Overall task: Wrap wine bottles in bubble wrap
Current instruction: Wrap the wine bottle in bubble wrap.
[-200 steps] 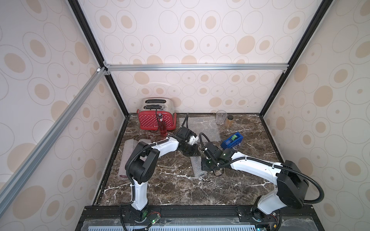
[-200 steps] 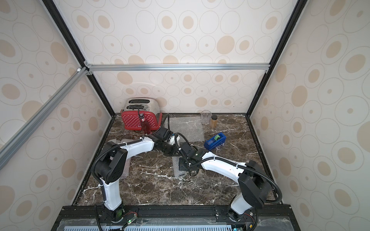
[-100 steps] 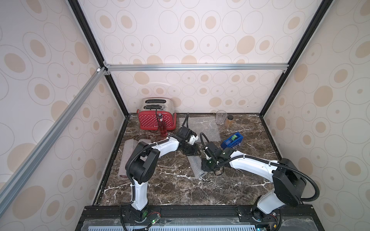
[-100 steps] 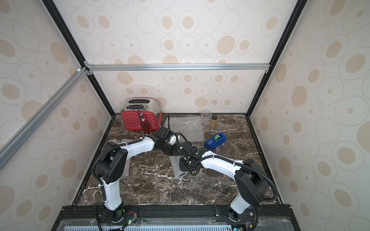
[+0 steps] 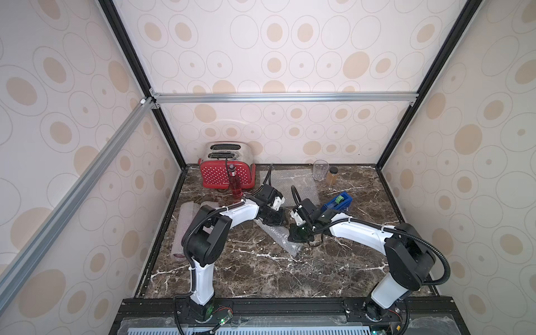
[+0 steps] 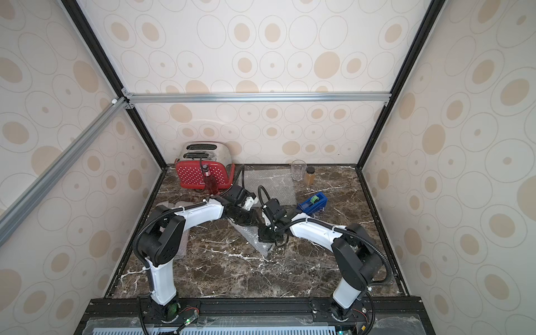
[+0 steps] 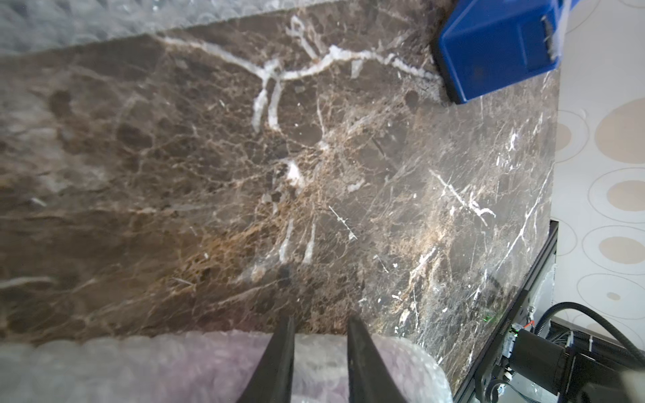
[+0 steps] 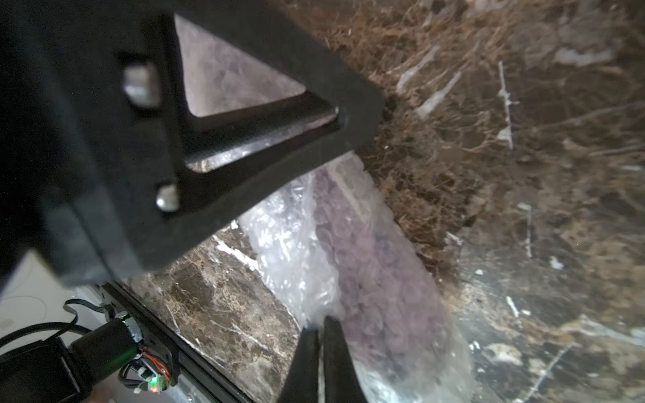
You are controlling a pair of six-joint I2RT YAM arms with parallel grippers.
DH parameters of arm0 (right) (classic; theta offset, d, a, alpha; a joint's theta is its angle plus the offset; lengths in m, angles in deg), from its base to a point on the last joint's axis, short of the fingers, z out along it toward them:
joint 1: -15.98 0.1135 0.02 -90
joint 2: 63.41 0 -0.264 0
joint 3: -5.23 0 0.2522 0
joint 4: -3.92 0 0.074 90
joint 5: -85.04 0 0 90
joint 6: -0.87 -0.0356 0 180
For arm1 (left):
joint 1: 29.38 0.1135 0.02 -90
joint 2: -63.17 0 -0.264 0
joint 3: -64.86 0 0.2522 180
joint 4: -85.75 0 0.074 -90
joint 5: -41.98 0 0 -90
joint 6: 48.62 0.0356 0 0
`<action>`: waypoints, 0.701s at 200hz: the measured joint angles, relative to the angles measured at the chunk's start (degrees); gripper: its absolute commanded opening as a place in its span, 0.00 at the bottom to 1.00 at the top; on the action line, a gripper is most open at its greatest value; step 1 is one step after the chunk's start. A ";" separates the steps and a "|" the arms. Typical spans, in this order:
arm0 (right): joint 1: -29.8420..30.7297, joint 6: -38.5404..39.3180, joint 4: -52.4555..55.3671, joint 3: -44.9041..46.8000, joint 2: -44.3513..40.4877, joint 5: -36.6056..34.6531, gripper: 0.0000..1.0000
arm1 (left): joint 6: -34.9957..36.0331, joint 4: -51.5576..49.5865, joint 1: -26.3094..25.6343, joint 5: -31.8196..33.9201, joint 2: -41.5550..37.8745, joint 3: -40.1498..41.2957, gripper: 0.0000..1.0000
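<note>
In both top views the 2 arms meet mid-worktop (image 5: 261, 275) over a wrapped wine bottle (image 5: 278, 236) that lies slantwise. The left gripper (image 5: 272, 222) is on its far-left end and the right gripper (image 5: 300, 235) is at its right side. A red wine bottle (image 5: 235, 184) stands upright just in front of the red toaster (image 5: 223, 171) at the far left. A flat bubble wrap sheet (image 5: 301, 185) lies at far centre, with the blue tape dispenser (image 5: 338, 201) just beside its near-right corner. More rolled wrap (image 5: 185, 229) lies along the left edge. In the left wrist view the left fingers (image 7: 284, 349) are slightly spread, their tips resting on the wrapped wine bottle (image 7: 174, 366); I cannot tell whether they clamp it. In the right wrist view the right fingers (image 8: 303, 356) are pressed together at the crinkled edge of the wrapped wine bottle (image 8: 366, 261), where a purple tint shows through the bubbles. I cannot tell whether a fold is caught between them.
</note>
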 measured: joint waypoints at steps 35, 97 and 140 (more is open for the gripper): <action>0.00 -1.25 -3.19 2.86 -1.20 1.44 0.02 | 0.17 0.02 0.02 0.85 -0.07 0.28 0.27; 0.07 -4.11 -7.65 6.69 -3.02 1.77 0.01 | 3.28 -10.75 0.46 2.71 -0.15 -5.09 0.56; -0.61 -4.37 -8.44 6.99 -2.78 2.95 0.01 | 5.68 -18.80 2.40 2.64 -8.15 -8.79 0.60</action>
